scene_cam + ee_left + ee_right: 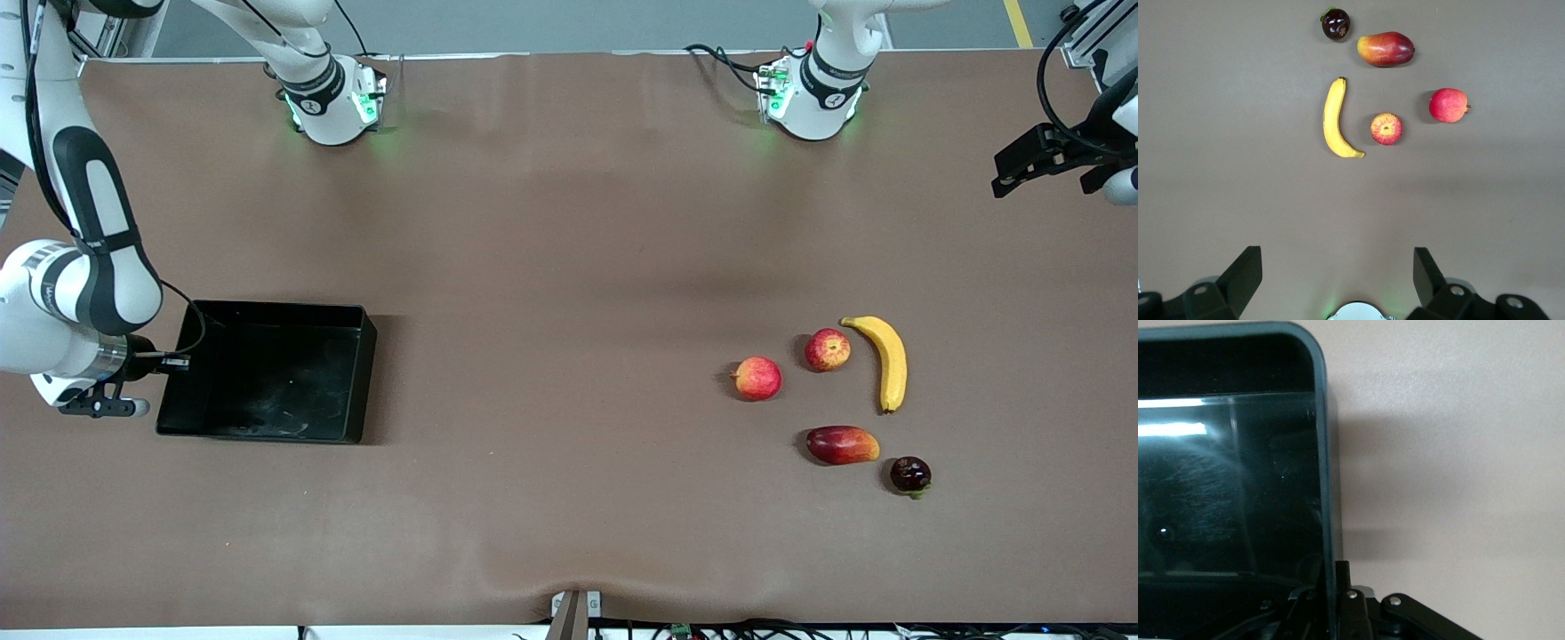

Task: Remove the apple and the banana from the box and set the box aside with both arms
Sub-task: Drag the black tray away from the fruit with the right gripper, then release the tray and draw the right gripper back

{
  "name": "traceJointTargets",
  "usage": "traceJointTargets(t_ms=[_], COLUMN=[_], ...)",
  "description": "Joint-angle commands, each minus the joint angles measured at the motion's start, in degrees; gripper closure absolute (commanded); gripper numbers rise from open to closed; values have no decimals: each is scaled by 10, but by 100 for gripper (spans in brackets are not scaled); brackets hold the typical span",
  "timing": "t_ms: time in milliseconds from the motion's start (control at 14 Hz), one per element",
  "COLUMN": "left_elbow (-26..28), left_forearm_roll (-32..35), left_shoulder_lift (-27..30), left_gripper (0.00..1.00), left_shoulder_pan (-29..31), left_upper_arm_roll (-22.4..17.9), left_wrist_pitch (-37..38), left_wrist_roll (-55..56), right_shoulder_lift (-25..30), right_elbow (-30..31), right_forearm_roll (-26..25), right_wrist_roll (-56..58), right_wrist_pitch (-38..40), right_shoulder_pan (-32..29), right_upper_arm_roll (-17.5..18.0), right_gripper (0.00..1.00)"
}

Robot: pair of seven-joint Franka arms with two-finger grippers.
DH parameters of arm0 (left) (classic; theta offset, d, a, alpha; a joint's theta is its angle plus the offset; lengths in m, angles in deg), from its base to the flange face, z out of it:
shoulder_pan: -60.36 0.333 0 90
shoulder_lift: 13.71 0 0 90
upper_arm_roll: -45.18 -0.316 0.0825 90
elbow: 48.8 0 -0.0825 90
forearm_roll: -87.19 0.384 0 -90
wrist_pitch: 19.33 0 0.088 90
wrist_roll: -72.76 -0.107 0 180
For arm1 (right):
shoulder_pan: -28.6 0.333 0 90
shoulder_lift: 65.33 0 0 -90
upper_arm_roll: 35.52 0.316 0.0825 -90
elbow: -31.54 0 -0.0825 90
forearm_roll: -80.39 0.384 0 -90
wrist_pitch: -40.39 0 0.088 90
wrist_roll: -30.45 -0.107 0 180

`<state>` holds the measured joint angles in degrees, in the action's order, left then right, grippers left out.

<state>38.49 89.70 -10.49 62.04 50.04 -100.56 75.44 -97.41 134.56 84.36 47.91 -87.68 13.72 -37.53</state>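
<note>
Right hand clamps the black tray's wall.

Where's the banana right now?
In the front view the banana lies on the table toward the left arm's end, beside the small streaked apple and farther from the camera than the mango; no pincer touches it.
</note>
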Motion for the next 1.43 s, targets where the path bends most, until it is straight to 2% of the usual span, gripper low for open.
traceJointTargets(t_ms=[0,71,143,214,429,714,929,1143,1357], left_elbow=[-1,0,0,0,-1,0,0,-1,-1], left_forearm_roll=[-10,-10,-10,-10,-10,-10,-10,-10,-10], left_shoulder_lift=[-1,-2,-2,-1,-2,-5,-4,-4,-4], left_gripper=[0,0,0,0,0,0,0,0,0], left_shoulder_pan=[0,1,2,2,1,-1,-1,0,-1], left_upper_arm_roll=[-1,-1,-1,0,0,-1,0,0,0], left_wrist_pitch=[5,5,5,5,5,5,5,5,5], left_wrist_roll=[6,6,6,6,6,6,5,5,5], right_shoulder_lift=[-13,-13,-13,-12,0,63,108,155,197], right_elbow=[-3,-3,-3,-4,-10,-39,-90,-85,-84], right_forearm_roll=[17,17,17,16,17,10,8,8,8], right_wrist_roll=[42,43,47,59,71,78,72,43,-61], right_wrist_pitch=[-27,-27,-27,-27,-21,-4,112,148,215], right_shoulder_pan=[-18,-18,-17,-18,-14,5,42,63,96], right_upper_arm_roll=[13,13,12,12,13,14,13,14,13], right_gripper=[100,100,69,1,0,0,0,0,0])
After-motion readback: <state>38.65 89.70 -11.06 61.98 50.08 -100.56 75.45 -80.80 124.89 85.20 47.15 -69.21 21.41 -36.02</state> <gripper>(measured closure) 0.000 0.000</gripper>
